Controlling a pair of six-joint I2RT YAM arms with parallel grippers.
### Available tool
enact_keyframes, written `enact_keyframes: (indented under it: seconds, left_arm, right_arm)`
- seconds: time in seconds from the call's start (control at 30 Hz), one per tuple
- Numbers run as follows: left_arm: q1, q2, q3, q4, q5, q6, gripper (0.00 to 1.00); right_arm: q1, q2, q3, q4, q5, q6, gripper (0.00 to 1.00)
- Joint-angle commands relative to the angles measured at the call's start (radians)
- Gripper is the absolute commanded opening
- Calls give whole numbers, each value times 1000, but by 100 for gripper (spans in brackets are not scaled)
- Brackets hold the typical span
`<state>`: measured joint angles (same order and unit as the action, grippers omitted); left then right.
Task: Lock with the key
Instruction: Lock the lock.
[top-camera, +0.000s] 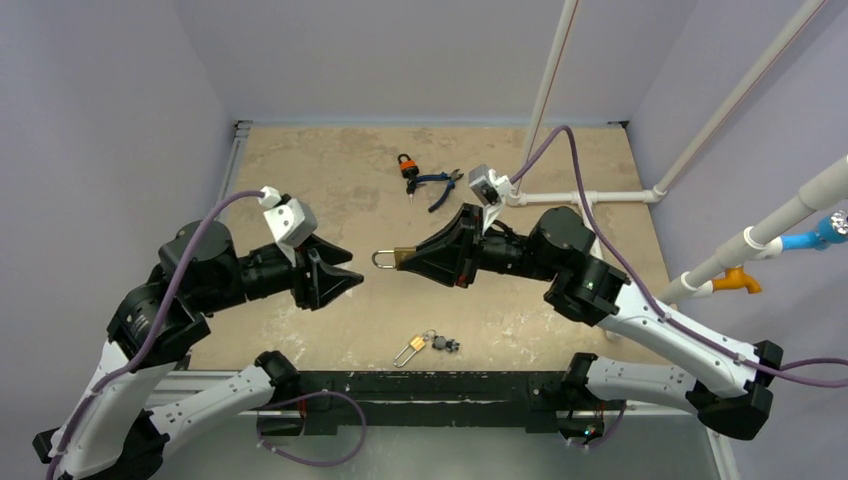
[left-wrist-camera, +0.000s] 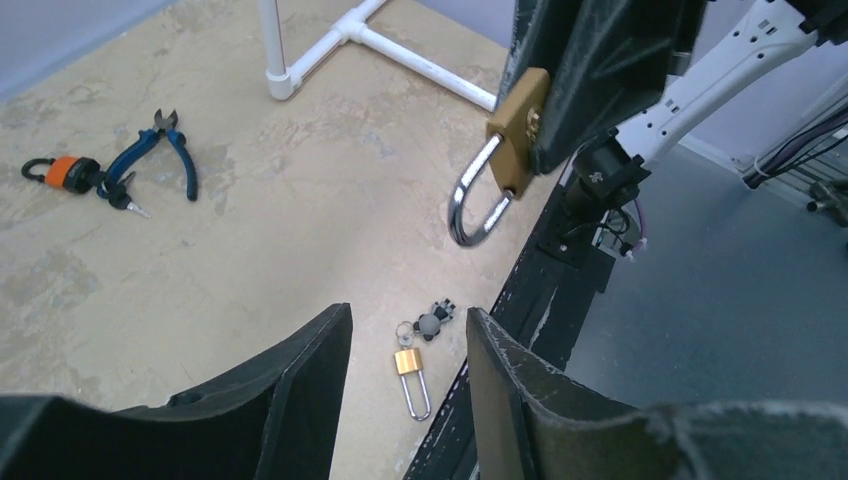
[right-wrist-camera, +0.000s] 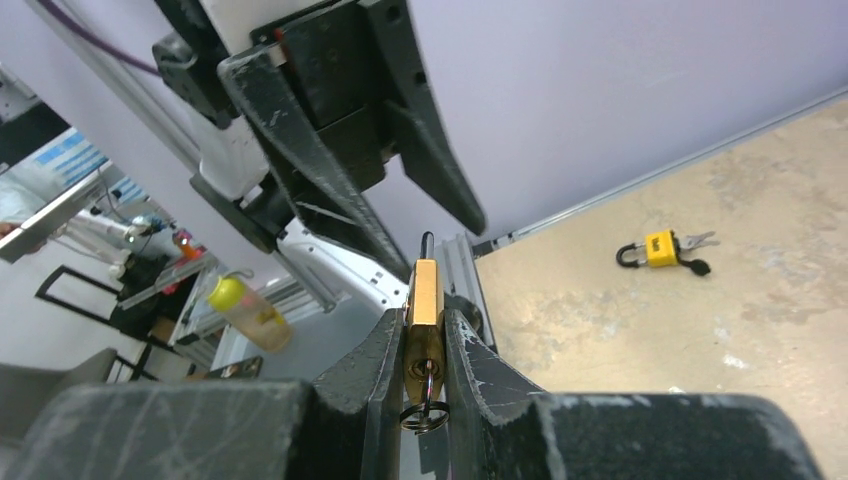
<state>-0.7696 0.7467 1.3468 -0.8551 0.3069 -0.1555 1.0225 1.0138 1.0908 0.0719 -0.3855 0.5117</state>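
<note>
Right hand (top-camera: 408, 258) was clamped narrow on the body of the brass padlock (left-wrist-camera: 518, 135), holding it in the air above the middle of the worktop (top-camera: 300, 200) with the shackle (left-wrist-camera: 470, 205) pointing at the other arm. Left hand (top-camera: 354, 268) faced it just beside the shackle tip, its fingers partly open and holding nothing. From the right wrist a small key ring (right-wrist-camera: 424, 415) hung under the keyhole end of the lock, tucked between the fingers, so a key seemed to be seated there, though the blade itself was hidden. Whether the shackle was pressed home or sprung I could not tell from any view. By my reading the lifting and presenting of the lock was done, and the locking itself was left: the shackle had to be shut if it was loose, and the key turned, which would be awkward with the free hand at the shackle end and the key buried at the far end of the grip. Below on the worktop, near its front edge, lay a small padlock (top-camera: 408, 349) with a grey figure charm on its ring, untouched. Farther back lay an orange padlock (top-camera: 405, 165) touching blue-handled cutters (top-camera: 438, 187), and beyond them a white pipe frame (top-camera: 585, 197).
</note>
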Motion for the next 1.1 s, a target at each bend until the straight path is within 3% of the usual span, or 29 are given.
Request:
enact_keyframes:
  seconds: [0.0, 0.23, 0.43, 0.8, 1.07]
  left_arm:
    - [-9, -32, 50, 34, 62, 41, 46]
    - [-8, -11, 69, 116, 214, 10, 46]
    - [-7, 47, 81, 204, 300, -68, 39]
    - [31, 100, 68, 345, 429, -183, 21]
    - [63, 152, 80, 361, 508, -213, 20]
  right_arm:
    - [-42, -56, -8, 90, -44, 33, 0]
    - [-64, -88, -30, 140, -163, 46, 0]
    - [-64, -99, -35, 168, -183, 51, 0]
    - [-64, -117, -25, 147, -129, 14, 0]
    - [-64, -130, -14, 128, -103, -8, 0]
